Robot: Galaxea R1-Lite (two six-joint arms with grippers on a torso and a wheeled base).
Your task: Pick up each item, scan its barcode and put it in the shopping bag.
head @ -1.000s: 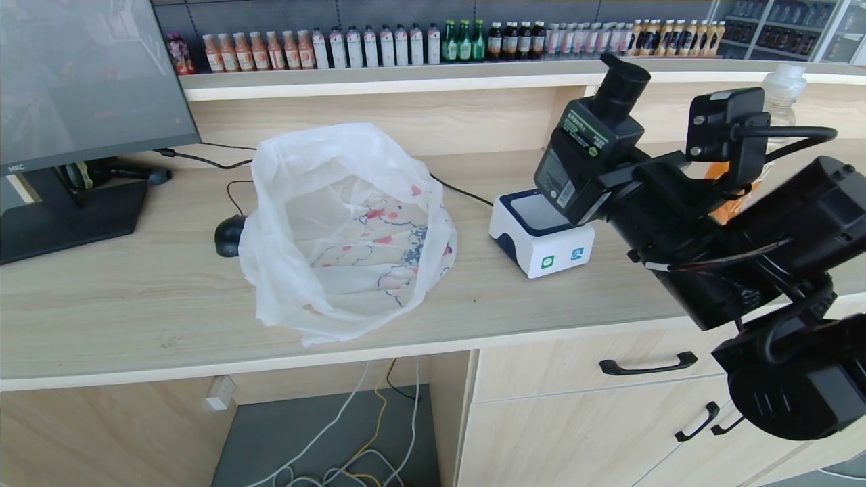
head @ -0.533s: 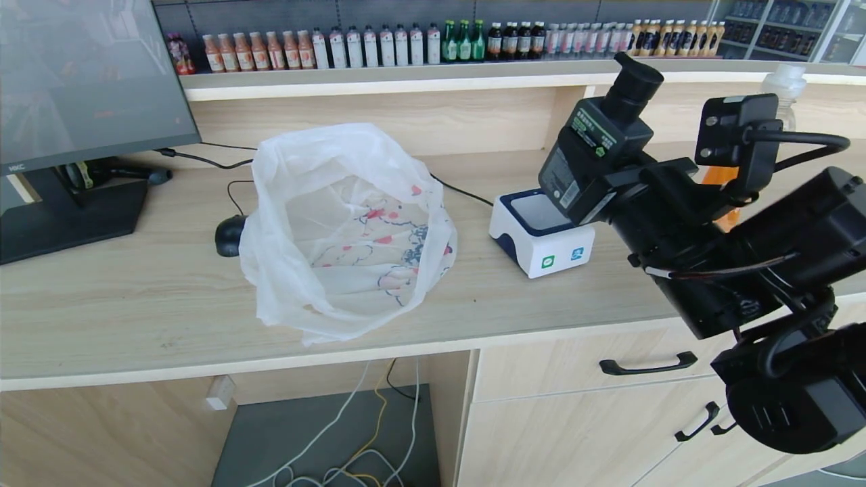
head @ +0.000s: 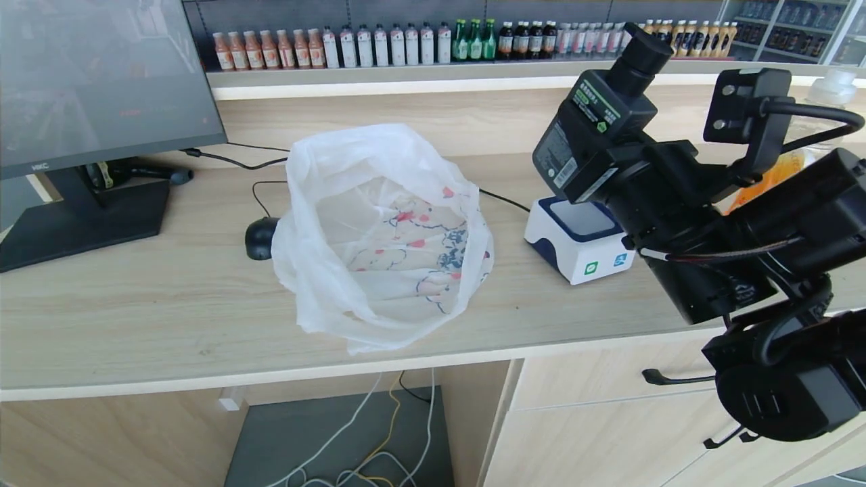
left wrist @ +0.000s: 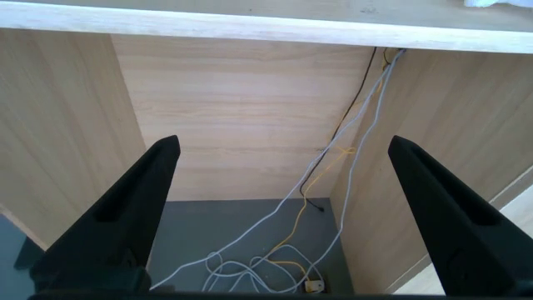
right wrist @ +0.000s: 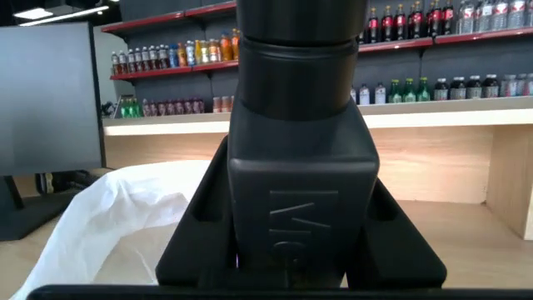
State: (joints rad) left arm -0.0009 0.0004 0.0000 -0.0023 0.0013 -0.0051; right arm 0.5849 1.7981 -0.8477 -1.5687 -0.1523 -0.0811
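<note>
My right gripper [head: 619, 176] is shut on a black square bottle [head: 595, 135] with a round black cap and a barcode label on its side. The bottle hangs tilted just above the white and blue barcode scanner [head: 575, 237] on the wooden counter [head: 169, 297]. Close up, the black bottle [right wrist: 300, 167] sits between the right gripper's [right wrist: 296, 242] dark fingers. The white plastic shopping bag [head: 385, 230] stands open to the left of the scanner, and the bag [right wrist: 108, 225] lies to the left of the bottle. My left gripper [left wrist: 283, 208] is open, below the counter top, facing the recess with cables.
A monitor [head: 101, 74] stands at the counter's left, a black mouse [head: 259, 238] beside the bag. An orange bottle [head: 771, 176] and a clear bottle [head: 829, 88] stand behind my right arm. Drink bottles line the back shelf [head: 433, 44]. Cables [left wrist: 283, 250] hang under the counter.
The head camera has shifted, so the whole scene sits further right. Relative to the scanner, the held bottle has moved a little up and left, more directly over it.
</note>
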